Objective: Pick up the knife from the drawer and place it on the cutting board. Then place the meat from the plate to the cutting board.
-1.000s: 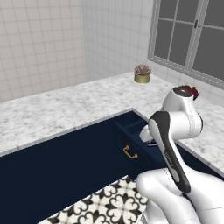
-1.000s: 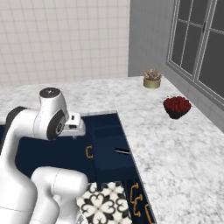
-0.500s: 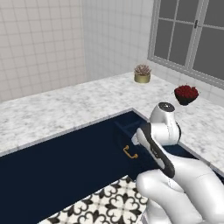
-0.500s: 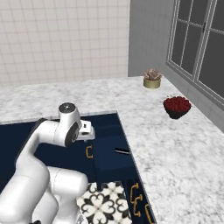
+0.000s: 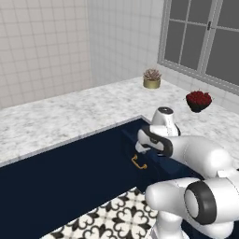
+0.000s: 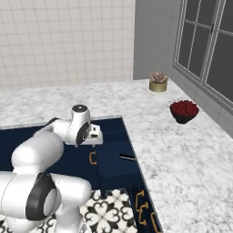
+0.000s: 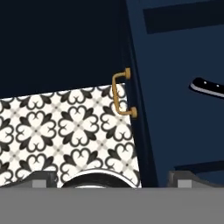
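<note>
We hold our two-finger gripper [image 7: 111,178] with its dark fingers spread wide and empty above the open navy drawer [image 7: 175,100], whose black-handled knife [image 7: 209,88] lies inside, beyond the right-hand fingertip [image 7: 183,178].

Kitchen: marble counter [image 5: 70,116], navy drawer [image 6: 113,159].

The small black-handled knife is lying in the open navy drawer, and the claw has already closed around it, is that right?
Not quite. The small black-handled knife does lie in the open navy drawer, but the claw has not closed around it. The hand view shows the claw's fingertips standing wide apart with nothing between them, and the knife lying off to one side, untouched.
</note>
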Motion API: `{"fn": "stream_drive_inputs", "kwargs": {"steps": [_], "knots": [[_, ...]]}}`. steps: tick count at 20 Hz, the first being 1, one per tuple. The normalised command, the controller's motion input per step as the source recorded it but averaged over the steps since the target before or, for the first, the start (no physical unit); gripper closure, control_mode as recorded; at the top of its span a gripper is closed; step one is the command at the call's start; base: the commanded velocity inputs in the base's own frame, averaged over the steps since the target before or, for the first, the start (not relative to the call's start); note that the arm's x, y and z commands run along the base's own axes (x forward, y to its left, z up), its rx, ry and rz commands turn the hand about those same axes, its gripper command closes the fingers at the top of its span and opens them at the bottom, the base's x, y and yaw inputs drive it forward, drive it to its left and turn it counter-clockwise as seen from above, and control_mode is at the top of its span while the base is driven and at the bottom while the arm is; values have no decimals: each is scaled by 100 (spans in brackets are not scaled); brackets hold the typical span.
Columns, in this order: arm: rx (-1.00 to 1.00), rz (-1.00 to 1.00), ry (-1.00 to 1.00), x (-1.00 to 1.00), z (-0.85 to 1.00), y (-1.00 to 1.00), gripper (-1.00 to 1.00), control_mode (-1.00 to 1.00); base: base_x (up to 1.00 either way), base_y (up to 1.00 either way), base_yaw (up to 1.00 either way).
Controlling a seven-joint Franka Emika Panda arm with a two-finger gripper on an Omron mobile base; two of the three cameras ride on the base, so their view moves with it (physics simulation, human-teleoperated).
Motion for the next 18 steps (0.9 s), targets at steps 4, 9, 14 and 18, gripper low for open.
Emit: {"fn": "stream_drive_inputs", "kwargs": {"steps": [4, 9, 14, 18], "knots": [[0, 3, 6, 24, -16, 0, -100, -100, 0, 0, 0], [0, 6, 0, 13, -38, -8, -100, -100, 0, 0, 0], [0, 3, 0, 12, -34, -10, -100, -100, 0, 0, 0], [0, 3, 0, 15, -34, -7, -100, -100, 0, 0, 0]]}}
